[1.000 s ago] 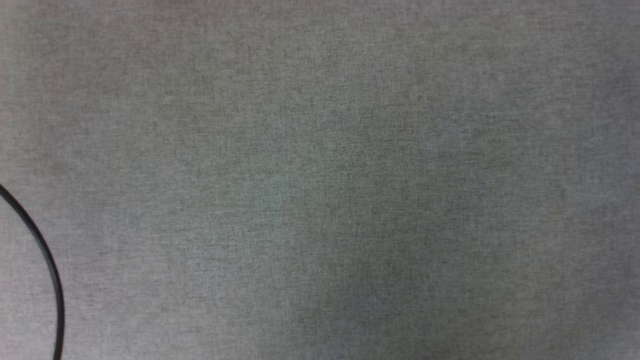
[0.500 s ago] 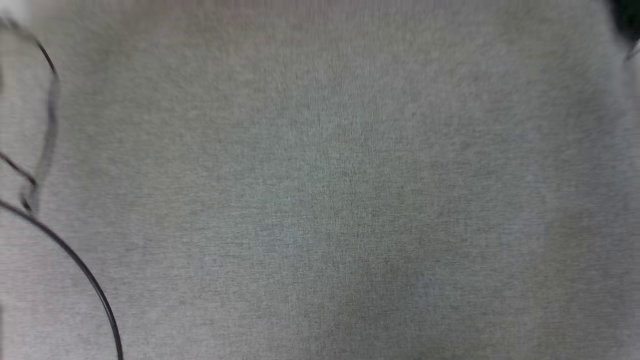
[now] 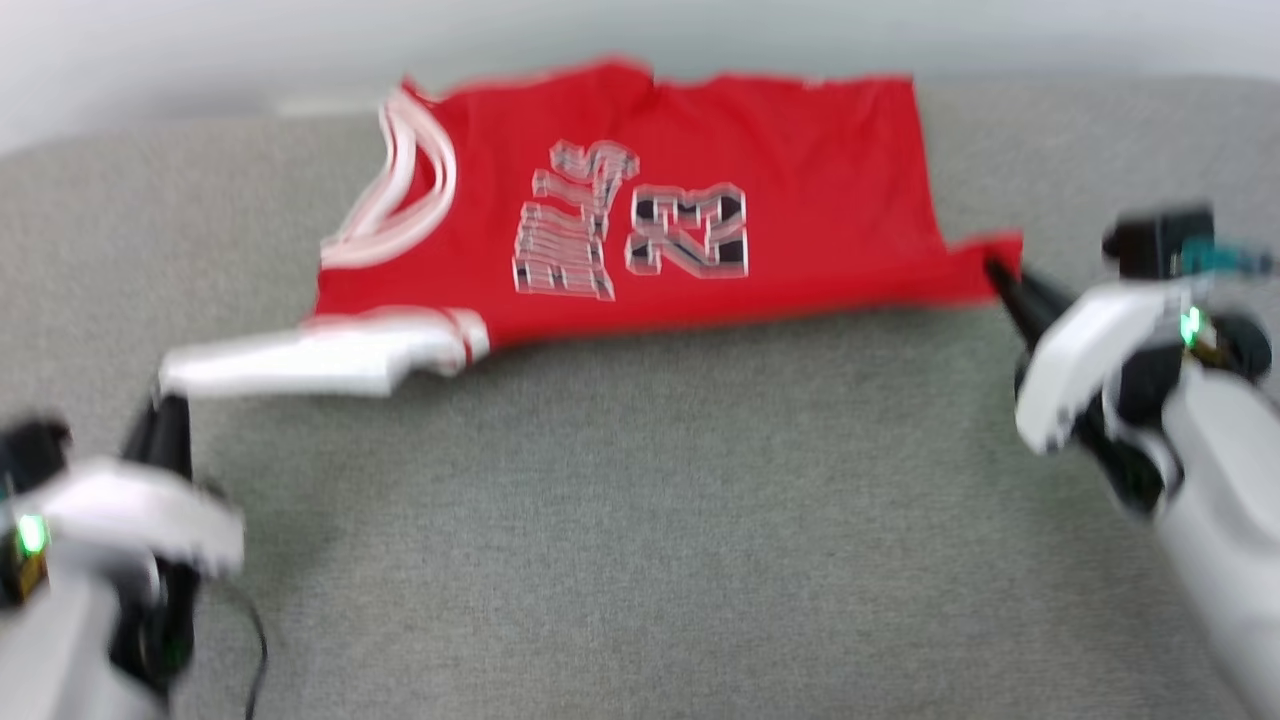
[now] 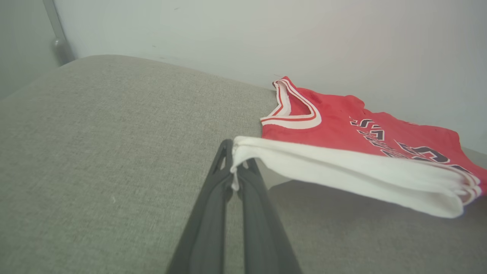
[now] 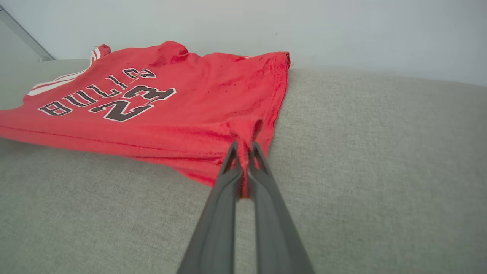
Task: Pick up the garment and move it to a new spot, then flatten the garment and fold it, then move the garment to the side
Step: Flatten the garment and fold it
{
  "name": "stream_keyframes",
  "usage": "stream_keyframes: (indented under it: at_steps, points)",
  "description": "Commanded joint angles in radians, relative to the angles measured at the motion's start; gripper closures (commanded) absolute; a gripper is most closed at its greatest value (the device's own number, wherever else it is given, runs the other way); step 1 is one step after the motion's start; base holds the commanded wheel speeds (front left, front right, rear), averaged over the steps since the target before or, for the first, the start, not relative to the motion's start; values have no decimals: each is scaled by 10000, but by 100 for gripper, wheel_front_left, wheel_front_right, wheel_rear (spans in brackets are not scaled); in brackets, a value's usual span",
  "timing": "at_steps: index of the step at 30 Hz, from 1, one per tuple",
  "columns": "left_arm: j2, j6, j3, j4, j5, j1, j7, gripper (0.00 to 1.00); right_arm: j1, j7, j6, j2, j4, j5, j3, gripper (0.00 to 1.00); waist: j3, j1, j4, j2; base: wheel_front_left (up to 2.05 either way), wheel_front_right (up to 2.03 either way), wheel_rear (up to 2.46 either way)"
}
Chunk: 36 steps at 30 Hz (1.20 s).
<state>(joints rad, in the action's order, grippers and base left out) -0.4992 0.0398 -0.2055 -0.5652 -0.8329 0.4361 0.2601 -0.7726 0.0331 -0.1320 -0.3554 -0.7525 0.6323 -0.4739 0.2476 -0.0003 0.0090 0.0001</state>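
Head view: the garment [image 3: 640,200] lies spread, lettering up, at the far side of a grey fabric surface [image 3: 640,520], close to a pale wall [image 3: 200,50]. The left gripper [image 3: 170,405] is closed on the end of the white sleeve, which is drawn out toward it. The right gripper [image 3: 993,268] is closed on a red hem corner. Nothing lies between them on the near surface. A thin dark cable [image 3: 255,640] curls by the left arm. The picture is smeared, so the lettering is hard to read, and both arms are cut off by the frame.

Left wrist view: the fingers are pinched together on the sleeve's edge. The sleeve hangs clear of the surface, with its shadow beneath. A grey pipe [image 4: 57,34] runs up the wall. The shirt's far part is cut off at the right edge.

Right wrist view: the fingers are clamped on bunched red hem. The lettering reads BULLS 23. The striped trim is mostly hidden behind the red body.
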Motion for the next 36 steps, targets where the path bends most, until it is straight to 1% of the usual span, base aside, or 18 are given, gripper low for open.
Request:
stream_keyframes:
  at_steps: [1,4,8,10,14,17,18,21,24,27,31,36]
  points:
    - [-126,-437,252,695,-67,-1126,71,100,764,-95,24,-375,261,106,22,100,-723,3,-151,-1,0,0,0]
    - [-178,-1072,423,1848,-178,-2655,-4,100,1807,-73,26,-596,774,241,159,100,-1105,3,-202,-1,0,0,0]
    - [-285,-1921,638,3538,-457,-4428,-531,100,3156,-34,26,-781,1705,225,525,100,-1461,3,-183,-1,0,0,0]
    - [-262,-2264,820,4352,-733,-5166,-852,100,3859,-16,26,-827,2248,179,772,100,-1604,3,-148,-1,0,0,0]
    - [-492,-3013,951,5746,-907,-6422,-1487,100,5180,393,26,-750,3328,-166,1353,100,-1835,3,-92,-1,0,0,0]
    - [-679,-3475,958,6759,-883,-7089,-1913,100,6012,870,24,-688,4183,-426,1838,100,-1863,3,-16,-1,0,0,0]
    - [-679,-3475,958,6759,-883,-7089,-1913,100,6012,870,24,-688,4183,-426,1838,100,-1863,3,-16,-1,0,0,0]
    - [-918,-3828,1093,7601,-796,-7373,-2131,100,6607,1381,24,-526,4984,-718,2448,100,-1780,3,44,-1,0,0,0]
    - [-967,-3820,1028,8080,-746,-6999,-2210,100,6866,1876,23,-201,5604,-995,2989,100,-1614,3,118,-1,0,0,0]
    - [-931,-3644,810,8053,-671,-6213,-2267,100,6777,2353,21,149,6044,-1365,3319,100,-1365,3,135,-1,0,0,0]
    - [-810,-3220,537,7438,-659,-4970,-2334,100,6199,2843,20,383,6330,-1841,3116,100,-765,3,58,-1,0,0,0]
    - [-614,-2664,307,6332,-802,-3567,-2350,100,5361,3004,18,496,5996,-2126,3004,100,68,3,-94,-1,0,0,0]
